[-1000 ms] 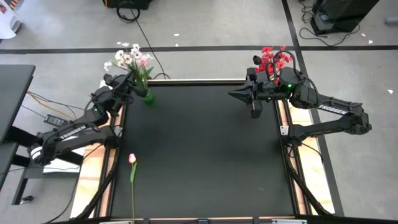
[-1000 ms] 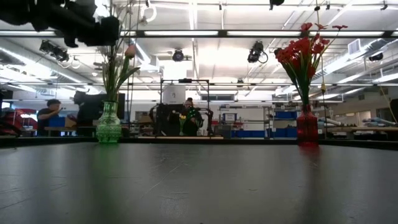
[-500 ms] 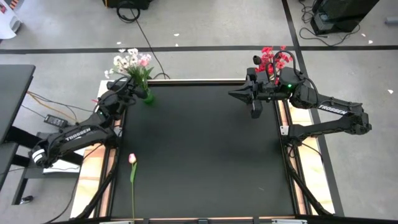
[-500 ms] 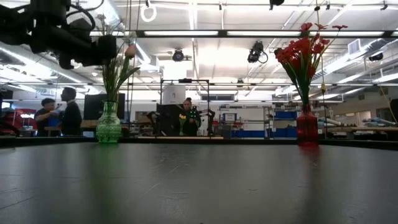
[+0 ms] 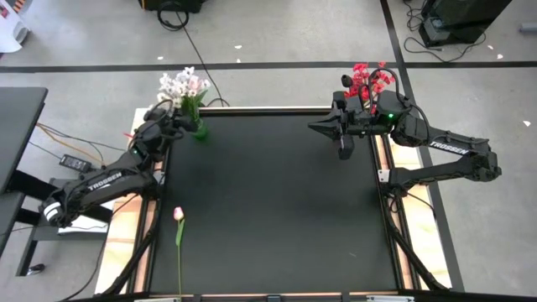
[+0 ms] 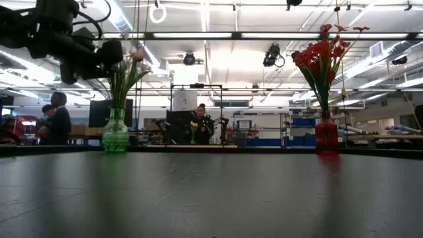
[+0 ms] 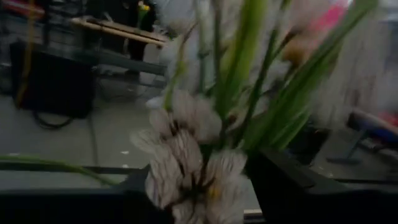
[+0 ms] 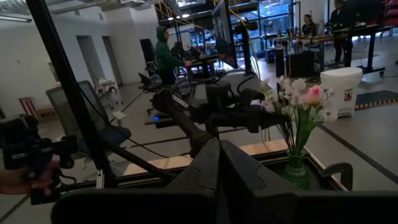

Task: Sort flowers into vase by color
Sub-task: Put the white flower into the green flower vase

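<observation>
white "trossen" lettering reads on both dark arms in the high view, along the left forearm and along the right forearm; no other writing can be made out.

the green vase (image 5: 200,131) stands at the far left corner of the black desk (image 5: 268,210), holding white blooms (image 5: 180,85) and pink-white buds on green stems. the red vase (image 6: 326,136) stands at the far right corner, filled with red blooms (image 5: 369,80). one single pink-white bud (image 5: 178,214) on a long green stem lies flat on the desk near the left edge, towards the near side, well apart from both vases.

the left gripper (image 5: 170,117) sits just beside the green vase's bouquet, up among the stems, above the vase's mouth in the low view. its fingers are parted partway, and the left wrist view shows stems, leaves and a white bloom crowding between and in front of them; whether they press on any stem i cannot tell.

the right gripper (image 5: 323,127) hovers over the far right part of the desk, just beside the red vase, its fingers pressed together and holding nothing.

beyond the desk, people (image 6: 56,122) stand in a workshop with benches, monitors and ceiling lights. cables trail over the grey floor around the desk.
</observation>
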You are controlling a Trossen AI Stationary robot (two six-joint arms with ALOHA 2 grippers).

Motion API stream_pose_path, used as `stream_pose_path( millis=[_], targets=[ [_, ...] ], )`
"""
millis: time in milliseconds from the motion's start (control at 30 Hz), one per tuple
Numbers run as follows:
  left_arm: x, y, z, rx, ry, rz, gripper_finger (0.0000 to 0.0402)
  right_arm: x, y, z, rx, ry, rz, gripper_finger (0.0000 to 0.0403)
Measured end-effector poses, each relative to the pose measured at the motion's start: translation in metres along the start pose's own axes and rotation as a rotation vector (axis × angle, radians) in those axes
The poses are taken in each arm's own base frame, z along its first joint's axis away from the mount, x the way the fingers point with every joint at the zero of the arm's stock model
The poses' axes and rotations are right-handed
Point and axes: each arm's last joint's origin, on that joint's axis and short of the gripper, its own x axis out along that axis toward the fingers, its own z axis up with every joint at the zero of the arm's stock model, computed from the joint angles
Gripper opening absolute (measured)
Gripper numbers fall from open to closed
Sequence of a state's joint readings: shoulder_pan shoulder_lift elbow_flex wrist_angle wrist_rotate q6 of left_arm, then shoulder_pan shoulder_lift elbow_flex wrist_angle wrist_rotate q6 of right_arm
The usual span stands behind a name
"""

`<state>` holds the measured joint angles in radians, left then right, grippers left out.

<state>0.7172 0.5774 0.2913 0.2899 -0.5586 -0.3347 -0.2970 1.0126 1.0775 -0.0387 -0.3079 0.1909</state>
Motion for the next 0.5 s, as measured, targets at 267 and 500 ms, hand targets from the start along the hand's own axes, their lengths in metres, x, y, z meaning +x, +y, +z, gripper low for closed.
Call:
stream_pose_path(
  millis=[267, 500],
  targets=[
    [-0.005, -0.018, 0.031, 0.128, 0.045, -0.067, 0.0183, 0.000, 0.000, 0.000, 0.000, 0.000, 0.000, 0.0023],
    [-0.010, -0.024, 0.058, 0.284, 0.098, -0.059, 0.0198, 0.000, 0.000, 0.000, 0.000, 0.000, 0.000, 0.0023]
  ],
)
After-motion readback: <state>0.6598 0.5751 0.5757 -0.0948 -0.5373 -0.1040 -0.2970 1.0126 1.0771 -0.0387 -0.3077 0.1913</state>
